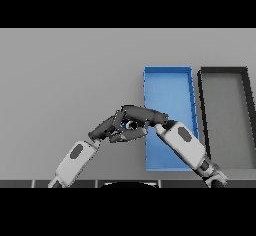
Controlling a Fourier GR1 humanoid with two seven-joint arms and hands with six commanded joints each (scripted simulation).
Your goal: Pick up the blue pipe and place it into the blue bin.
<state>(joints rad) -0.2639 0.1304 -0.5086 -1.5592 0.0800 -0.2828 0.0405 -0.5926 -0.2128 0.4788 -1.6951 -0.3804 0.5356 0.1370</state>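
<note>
Now both hands meet just left of the blue bin (168,82); right hand (142,115) and left hand (107,127) curl together, blue pipe unseen, grasp unclear. Nothing binned yet.

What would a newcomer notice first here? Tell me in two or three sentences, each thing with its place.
First, the two dark hands meeting at the table's centre: the left hand and the right hand close together around a small object I cannot identify. Next, the blue bin, a long tray just behind and right of them, under the right arm. Beside it to the right lies a dark grey bin.
</note>
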